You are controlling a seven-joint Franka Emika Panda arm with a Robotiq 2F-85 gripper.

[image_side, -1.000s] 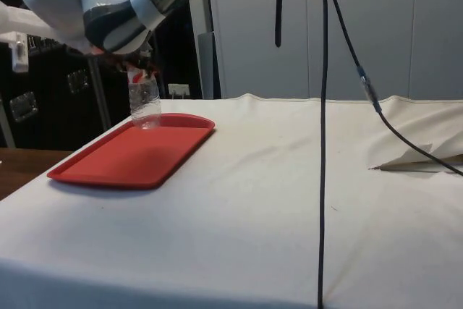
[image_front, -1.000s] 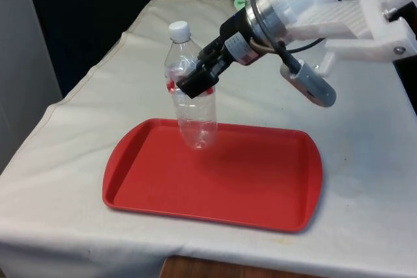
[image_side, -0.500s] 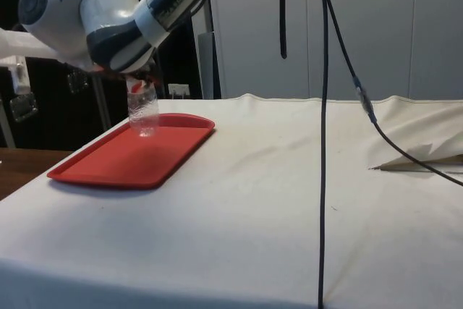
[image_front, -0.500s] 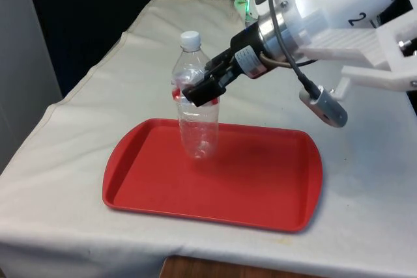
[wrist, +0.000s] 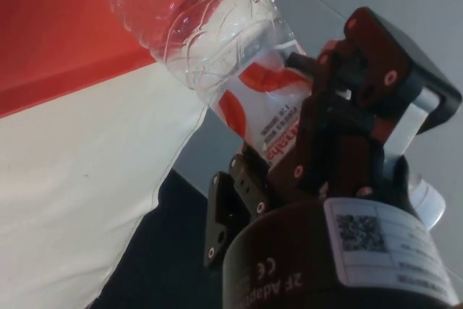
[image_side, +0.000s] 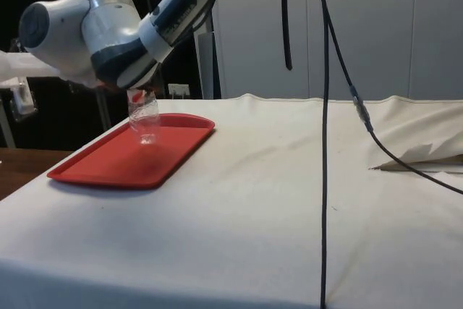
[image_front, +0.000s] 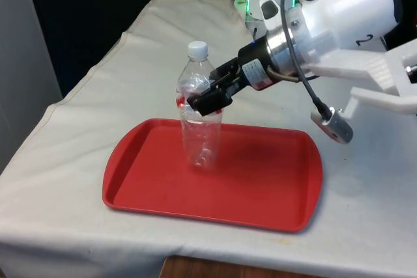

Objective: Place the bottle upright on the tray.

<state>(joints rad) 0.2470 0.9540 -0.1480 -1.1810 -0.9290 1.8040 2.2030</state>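
The end effector (image_front: 207,102) is clamped on the bottle (image_front: 199,109) at its red-and-white label, coming at it from the front view's right, fingers (wrist: 329,132) pinched on either side of the label band. The bottle's long axis runs almost straight up and down, white cap (image_front: 197,48) on top, maybe a slight lean. Its base sits low over the red tray (image_front: 273,190), towards the tray's far side and the front view's left half. From the front view it looks down on the tray floor or just shy of it; I can't tell for sure whether it is touching. The side view puts the clear base (image_side: 147,135) right at the tray's surface (image_side: 108,168).

So the whole move ahead hinges on that last gap and on the axis being vertical: my guess is a short straight drop, then let go.

Nothing stands in the way. The tray carries nothing else, and the white-clothed worktop (image_front: 91,109) around it is bare. A black cable (image_side: 323,142) hangs in the side view, well apart from the action.
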